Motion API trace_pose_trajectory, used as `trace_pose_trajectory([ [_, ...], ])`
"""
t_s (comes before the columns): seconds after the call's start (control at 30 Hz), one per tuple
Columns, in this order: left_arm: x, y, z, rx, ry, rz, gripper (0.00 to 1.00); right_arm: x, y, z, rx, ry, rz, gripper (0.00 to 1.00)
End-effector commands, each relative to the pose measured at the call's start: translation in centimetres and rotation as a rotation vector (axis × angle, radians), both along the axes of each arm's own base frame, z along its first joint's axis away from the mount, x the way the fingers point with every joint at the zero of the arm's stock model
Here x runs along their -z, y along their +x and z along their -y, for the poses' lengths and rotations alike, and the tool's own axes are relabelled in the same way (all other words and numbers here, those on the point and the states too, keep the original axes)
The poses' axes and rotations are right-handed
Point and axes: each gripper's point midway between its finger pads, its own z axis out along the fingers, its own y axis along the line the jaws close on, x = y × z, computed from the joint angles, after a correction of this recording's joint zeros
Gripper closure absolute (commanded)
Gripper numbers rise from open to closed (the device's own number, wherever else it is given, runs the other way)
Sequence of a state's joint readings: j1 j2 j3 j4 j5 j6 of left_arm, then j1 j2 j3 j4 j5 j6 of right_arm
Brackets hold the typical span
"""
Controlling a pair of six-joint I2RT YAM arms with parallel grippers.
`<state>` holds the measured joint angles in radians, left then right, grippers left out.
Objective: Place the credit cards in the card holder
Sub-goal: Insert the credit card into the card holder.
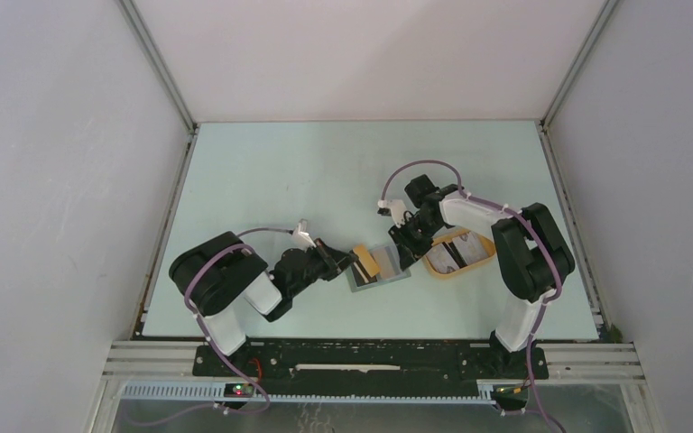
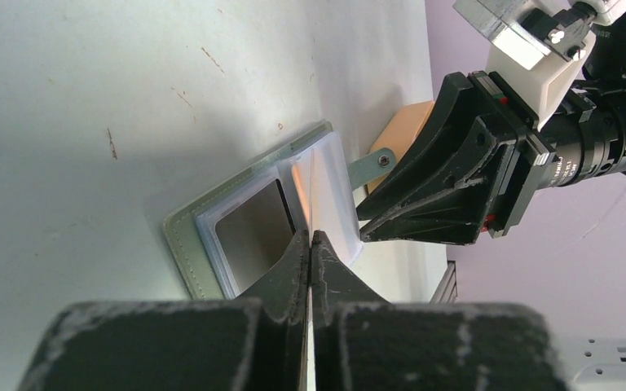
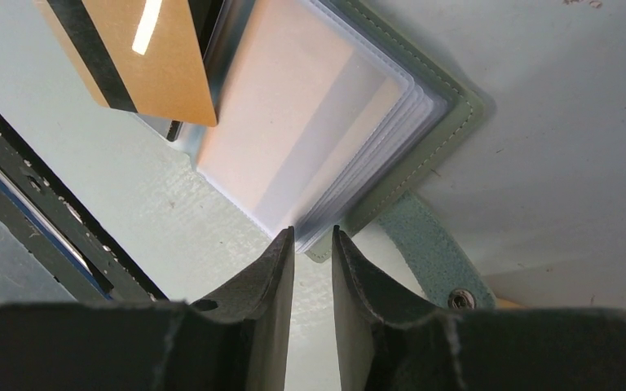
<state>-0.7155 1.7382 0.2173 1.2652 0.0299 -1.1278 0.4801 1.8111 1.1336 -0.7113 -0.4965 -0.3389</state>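
The card holder point(image 3: 448, 98) lies open and flat on the table point(image 1: 280, 180), its clear sleeves point(image 3: 310, 122) fanned up. The left gripper point(image 2: 311, 235) is clamped tight on a gold card point(image 3: 143, 61) with a black stripe, holding it just over the holder's left side. The right gripper point(image 3: 313, 236) sits at the sleeves' corner, jaws a little apart, gripping nothing I can make out. Just beside the holder, the tan-yellow tray point(image 1: 442, 273) holds a few credit cards point(image 1: 471, 245), pale and dark. Something dark shows behind one sleeve; card or not, I can't tell.
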Motion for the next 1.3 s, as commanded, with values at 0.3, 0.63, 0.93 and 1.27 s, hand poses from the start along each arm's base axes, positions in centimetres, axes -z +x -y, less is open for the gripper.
trace_pose_trajectory([
  [0.3,0.9,-0.1,-0.1,-0.005,-0.008,-0.048,1.00,0.0,1.0,-0.3,0.025,-0.005,0.005,0.69],
  [0.63,1.7,-0.2,0.2,0.002,-0.014,-0.090,1.00,0.3,0.9,-0.4,0.028,-0.017,-0.001,0.69],
  [0.93,1.4,0.0,1.0,0.031,-0.015,-0.067,1.00,0.3,1.0,-0.4,0.031,-0.019,-0.002,0.69],
  [1.27,0.4,0.1,1.5,0.049,-0.050,-0.020,1.00,0.2,0.9,-0.5,0.031,-0.018,-0.008,0.69],
])
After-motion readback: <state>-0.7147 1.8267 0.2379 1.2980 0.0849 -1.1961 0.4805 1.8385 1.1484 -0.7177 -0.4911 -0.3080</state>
